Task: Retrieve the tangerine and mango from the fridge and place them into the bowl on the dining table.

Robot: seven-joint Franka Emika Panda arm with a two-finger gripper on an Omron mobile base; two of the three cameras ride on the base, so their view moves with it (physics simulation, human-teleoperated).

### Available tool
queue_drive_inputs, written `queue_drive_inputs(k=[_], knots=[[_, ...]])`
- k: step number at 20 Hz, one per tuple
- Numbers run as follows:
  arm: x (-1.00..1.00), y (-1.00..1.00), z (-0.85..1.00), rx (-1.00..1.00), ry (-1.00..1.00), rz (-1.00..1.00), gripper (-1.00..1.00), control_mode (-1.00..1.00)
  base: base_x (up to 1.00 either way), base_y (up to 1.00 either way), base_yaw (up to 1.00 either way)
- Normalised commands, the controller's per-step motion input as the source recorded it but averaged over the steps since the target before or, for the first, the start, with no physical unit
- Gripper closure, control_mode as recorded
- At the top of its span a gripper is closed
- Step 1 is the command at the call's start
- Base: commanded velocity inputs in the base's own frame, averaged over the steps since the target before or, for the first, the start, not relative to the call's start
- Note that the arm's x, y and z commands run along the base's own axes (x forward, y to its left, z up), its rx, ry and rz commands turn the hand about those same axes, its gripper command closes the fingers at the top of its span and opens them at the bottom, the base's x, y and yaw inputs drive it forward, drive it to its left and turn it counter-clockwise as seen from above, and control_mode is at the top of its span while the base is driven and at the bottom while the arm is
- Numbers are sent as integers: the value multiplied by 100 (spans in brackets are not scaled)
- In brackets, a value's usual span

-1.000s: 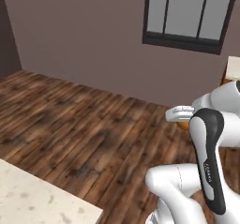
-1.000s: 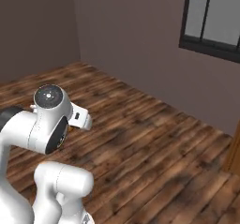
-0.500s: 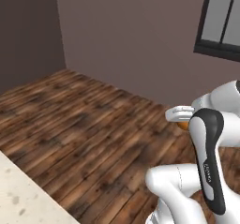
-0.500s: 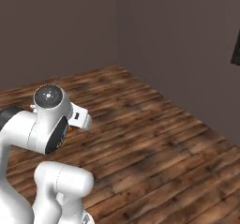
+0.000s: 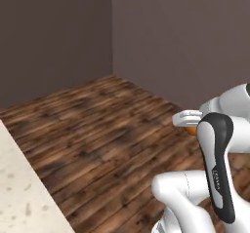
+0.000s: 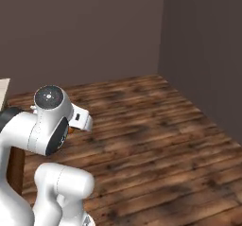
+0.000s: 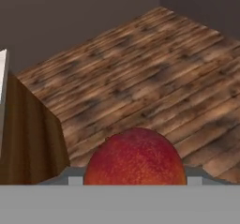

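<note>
We saw one dining table [image 5: 19, 188] edge at near left, dark walls [image 5: 176, 37] far off, and bare wooden floor [image 5: 107, 144] between. Our gripper [image 7: 135, 181] was clamped on one mango [image 7: 135, 158], held above the floor.

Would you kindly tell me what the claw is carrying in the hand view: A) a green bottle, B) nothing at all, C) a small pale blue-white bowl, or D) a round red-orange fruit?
D: a round red-orange fruit sits right at the claw, above the dark wooden floor.
</note>
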Motion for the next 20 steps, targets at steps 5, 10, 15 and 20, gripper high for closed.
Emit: queue_drive_inputs(k=[5,10,15,20], knots=[[0,0,0,0,0,0,100,100,100,16,37],[0,0,0,0,0,0,100,100,100,13,36],[0,0,0,0,0,0,100,100,100,2,34],[0,0,0,0,0,0,100,100,100,0,32]])
